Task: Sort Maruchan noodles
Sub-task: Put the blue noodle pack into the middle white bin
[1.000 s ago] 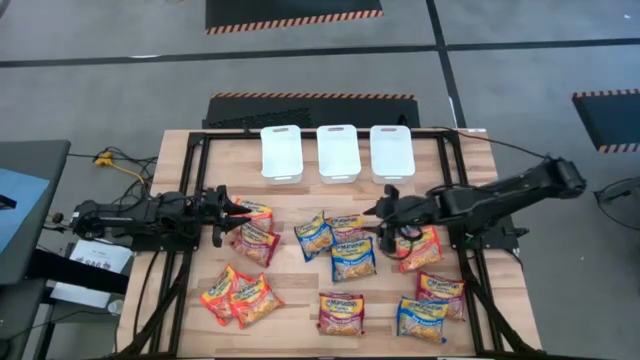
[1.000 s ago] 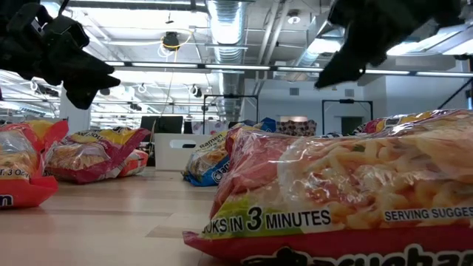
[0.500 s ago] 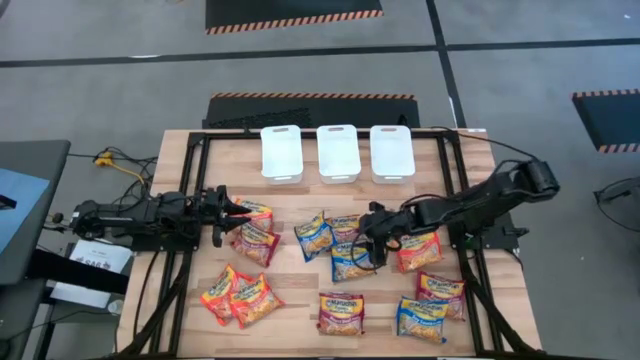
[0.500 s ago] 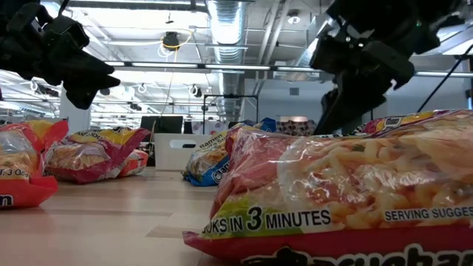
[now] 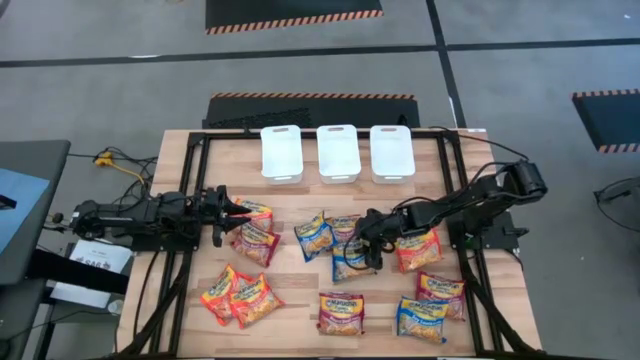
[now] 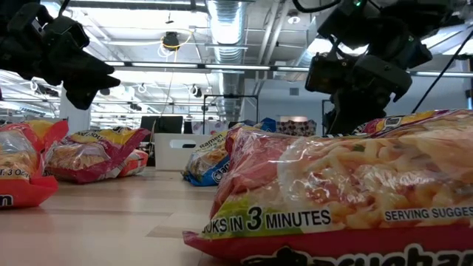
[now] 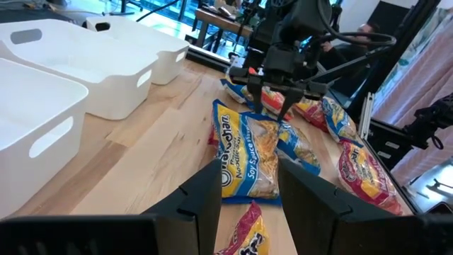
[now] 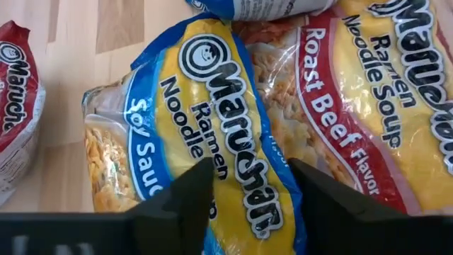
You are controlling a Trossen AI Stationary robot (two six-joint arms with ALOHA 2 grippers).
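Note:
Several Maruchan noodle packets lie flat on the wooden table (image 5: 180,150), printed orange, blue or dark red. My right gripper (image 5: 369,252) slants down over a blue Soy Sauce packet (image 8: 212,120) in the middle cluster. It is open, with one finger on each side of the packet's crinkled middle. A dark red Roast Beef packet (image 8: 368,92) lies against the blue one. My left gripper (image 5: 243,212) waits open and level above the packets at the table's left. It holds nothing. My right gripper (image 8: 248,202) comes at the blue packet from above, slanting in from the table's right. Its fingers (image 8: 185,195) straddle the packet's yellow band (image 8: 244,166). The packet lies flat on the table. Whether the fingers touch it, I cannot tell.
Three white tubs (image 5: 282,152) (image 5: 338,150) (image 5: 392,150) stand in a row at the far edge. More packets lie at the near left (image 5: 240,295), near middle (image 5: 341,312) and near right (image 5: 430,305). A black frame (image 5: 195,200) borders the table.
My right gripper has come down and moved slightly toward the table's near edge, down to the blue packet in the middle cluster. It has tipped more steeply downward. The packets have stayed where they were.

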